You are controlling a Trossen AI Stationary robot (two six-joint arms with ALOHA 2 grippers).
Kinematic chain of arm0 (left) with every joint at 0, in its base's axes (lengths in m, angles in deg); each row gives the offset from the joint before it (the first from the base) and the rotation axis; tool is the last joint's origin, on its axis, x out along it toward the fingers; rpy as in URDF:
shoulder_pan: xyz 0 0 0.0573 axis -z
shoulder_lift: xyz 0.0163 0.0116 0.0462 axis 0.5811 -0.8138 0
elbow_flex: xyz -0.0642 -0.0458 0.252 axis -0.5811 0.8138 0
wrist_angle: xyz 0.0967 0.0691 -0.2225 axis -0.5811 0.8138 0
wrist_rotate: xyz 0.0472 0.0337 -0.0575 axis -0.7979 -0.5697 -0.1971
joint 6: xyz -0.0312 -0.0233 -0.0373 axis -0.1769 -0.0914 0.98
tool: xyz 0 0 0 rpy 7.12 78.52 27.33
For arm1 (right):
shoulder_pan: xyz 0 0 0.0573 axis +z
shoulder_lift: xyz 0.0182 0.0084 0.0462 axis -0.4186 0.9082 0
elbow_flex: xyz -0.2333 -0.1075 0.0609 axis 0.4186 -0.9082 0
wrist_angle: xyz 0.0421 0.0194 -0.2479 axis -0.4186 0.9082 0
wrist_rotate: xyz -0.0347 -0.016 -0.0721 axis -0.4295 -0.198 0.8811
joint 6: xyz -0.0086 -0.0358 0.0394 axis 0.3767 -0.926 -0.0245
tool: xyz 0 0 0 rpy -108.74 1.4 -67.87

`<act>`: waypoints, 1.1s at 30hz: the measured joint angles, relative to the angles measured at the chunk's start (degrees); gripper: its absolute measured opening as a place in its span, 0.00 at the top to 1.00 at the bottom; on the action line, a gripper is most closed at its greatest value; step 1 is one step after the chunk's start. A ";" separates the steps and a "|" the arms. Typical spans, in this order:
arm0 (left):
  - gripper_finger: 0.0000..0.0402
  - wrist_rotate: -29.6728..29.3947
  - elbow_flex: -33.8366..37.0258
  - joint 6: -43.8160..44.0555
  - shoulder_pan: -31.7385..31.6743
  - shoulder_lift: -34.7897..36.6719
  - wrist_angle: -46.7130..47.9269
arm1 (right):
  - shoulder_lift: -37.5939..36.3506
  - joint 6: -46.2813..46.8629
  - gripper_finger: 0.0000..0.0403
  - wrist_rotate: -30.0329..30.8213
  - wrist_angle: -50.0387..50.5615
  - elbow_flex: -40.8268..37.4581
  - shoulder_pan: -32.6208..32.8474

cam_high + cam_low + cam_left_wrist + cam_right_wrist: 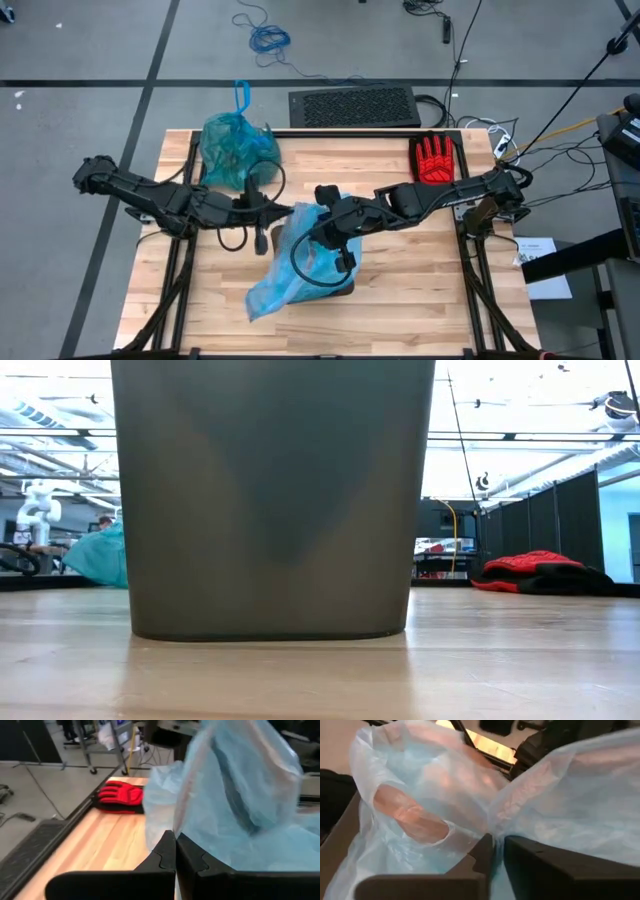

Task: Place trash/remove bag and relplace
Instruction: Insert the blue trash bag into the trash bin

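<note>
Pale sky-blue plastic bag [300, 262] draped over the grey bin [272, 500] mid-table, my right gripper [496, 851] pinching its film, my left gripper [176, 857] shut just left of it, while the knotted teal-green liner bag [234, 147] sits at the far left.

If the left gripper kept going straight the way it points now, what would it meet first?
Most likely the pale blue bag, which hangs right ahead of the shut left gripper. The red glove lies farther off to one side; depth is hard to judge.
</note>
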 joint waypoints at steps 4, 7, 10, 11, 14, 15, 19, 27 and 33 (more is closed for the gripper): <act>1.00 -0.65 -1.54 -0.01 0.00 0.04 3.51 | -0.12 -1.32 0.78 2.09 0.35 0.00 0.77; 1.00 -0.68 -1.57 0.01 0.00 0.03 4.36 | -0.86 -1.70 0.67 2.44 0.76 0.00 1.28; 1.00 -1.63 -1.57 0.09 0.00 0.03 5.33 | -2.38 -2.01 0.57 2.52 0.70 0.00 2.09; 1.00 -1.82 -1.57 0.29 0.00 0.03 5.50 | -2.96 -2.65 0.54 2.57 0.70 0.02 2.42; 1.00 -1.89 -1.57 0.80 0.00 0.03 5.89 | -4.50 -5.03 0.47 2.60 0.84 0.02 3.74; 1.00 -1.92 -1.57 0.98 0.00 0.03 6.21 | -4.96 -5.88 0.46 2.60 0.83 0.02 4.20; 1.00 -2.45 -1.57 1.15 0.00 0.03 6.92 | -5.95 -7.95 0.43 2.43 0.67 0.02 6.14; 1.00 -3.44 -1.59 1.56 0.00 0.61 7.17 | -5.97 -9.10 0.43 4.89 1.25 0.09 9.76; 1.00 -3.44 -1.63 1.58 0.00 1.71 7.34 | -6.45 0.01 0.45 18.90 16.25 2.21 10.28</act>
